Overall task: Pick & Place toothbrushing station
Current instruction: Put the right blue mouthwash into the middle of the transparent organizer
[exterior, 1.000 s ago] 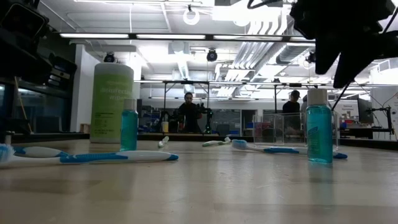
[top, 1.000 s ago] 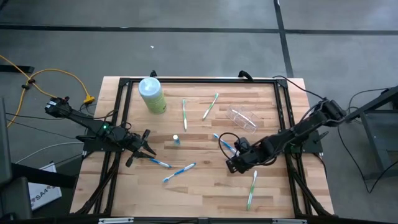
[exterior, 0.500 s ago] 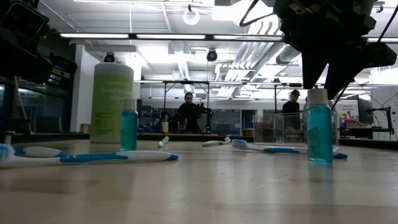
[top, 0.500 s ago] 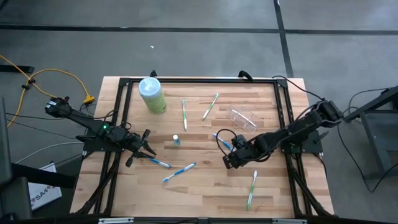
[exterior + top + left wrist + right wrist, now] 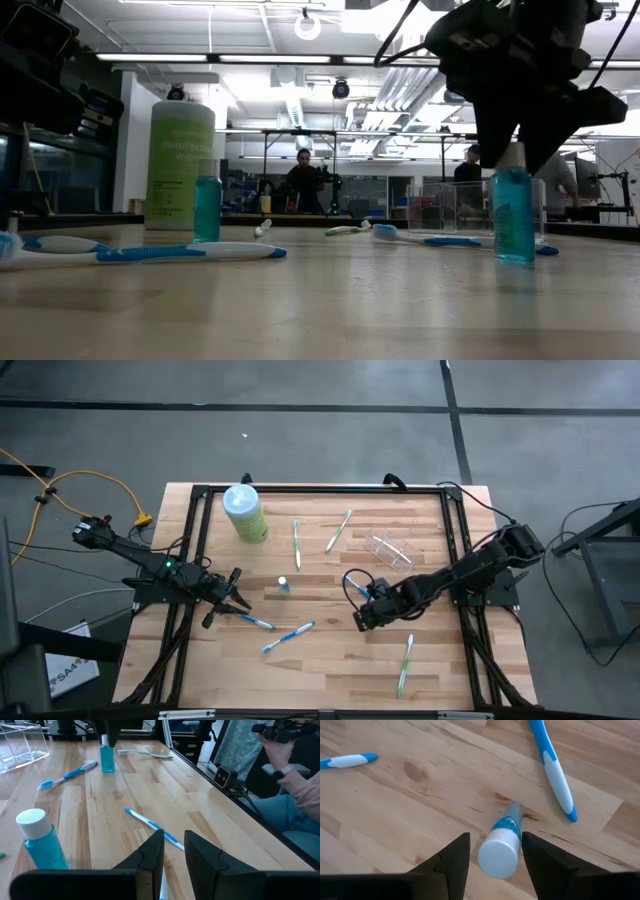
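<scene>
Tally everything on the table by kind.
Toothbrushes: 6
Small blue bottles: 2
Green bottle: 1
Clear holder: 1
Total: 10

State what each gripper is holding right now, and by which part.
Nothing is held. The right gripper is open, its fingers on either side of the white cap of a small blue bottle, not clamped. The left gripper waits near the table's left edge, its fingers empty.

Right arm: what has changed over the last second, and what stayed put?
The right gripper has moved left across the table, towards its middle, and now hangs open over the small blue bottle, its fingers either side of the white cap, nothing gripped yet. The left gripper, the toothbrushes and the clear holder stayed put.
</scene>
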Controlling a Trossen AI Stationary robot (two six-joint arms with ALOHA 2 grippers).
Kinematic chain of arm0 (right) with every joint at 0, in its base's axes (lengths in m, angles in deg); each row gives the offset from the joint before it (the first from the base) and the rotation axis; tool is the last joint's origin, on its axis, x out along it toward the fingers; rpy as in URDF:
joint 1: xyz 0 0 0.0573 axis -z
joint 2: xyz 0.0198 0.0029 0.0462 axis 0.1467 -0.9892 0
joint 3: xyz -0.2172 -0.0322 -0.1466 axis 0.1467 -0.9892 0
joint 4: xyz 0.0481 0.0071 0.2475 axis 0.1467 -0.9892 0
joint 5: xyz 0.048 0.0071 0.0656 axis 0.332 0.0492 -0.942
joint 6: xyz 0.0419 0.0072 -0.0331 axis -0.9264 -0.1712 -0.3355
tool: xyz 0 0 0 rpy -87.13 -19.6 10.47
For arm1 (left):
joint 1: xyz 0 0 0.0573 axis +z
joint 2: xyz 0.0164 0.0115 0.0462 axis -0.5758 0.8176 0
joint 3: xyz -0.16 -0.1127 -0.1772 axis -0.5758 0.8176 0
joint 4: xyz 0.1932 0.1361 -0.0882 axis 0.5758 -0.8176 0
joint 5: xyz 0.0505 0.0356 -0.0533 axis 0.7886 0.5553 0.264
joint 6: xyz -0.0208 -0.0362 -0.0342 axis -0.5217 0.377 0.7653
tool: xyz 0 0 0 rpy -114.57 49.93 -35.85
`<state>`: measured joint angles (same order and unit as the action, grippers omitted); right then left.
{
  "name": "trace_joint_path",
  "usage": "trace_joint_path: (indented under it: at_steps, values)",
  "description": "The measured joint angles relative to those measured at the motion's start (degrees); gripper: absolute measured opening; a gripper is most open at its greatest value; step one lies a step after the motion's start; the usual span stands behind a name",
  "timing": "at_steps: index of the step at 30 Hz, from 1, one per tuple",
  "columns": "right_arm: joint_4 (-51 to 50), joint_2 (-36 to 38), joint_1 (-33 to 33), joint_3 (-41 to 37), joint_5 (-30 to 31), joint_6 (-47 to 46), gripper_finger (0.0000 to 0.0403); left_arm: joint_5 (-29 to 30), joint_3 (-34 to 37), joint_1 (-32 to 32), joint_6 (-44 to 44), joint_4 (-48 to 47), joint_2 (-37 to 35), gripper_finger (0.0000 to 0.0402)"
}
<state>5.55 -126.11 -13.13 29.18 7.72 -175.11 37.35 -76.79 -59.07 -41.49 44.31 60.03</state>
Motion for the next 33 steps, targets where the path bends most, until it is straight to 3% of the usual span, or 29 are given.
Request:
trace_joint_path:
  at_steps: [33]
  values:
    - [1.01, -2.86, 1.47, 0.0, -3.04, 0.09, 0.0128, 0.0, 0.0, 0.02, 0.0, 0.11, -0.02, 0.0071]
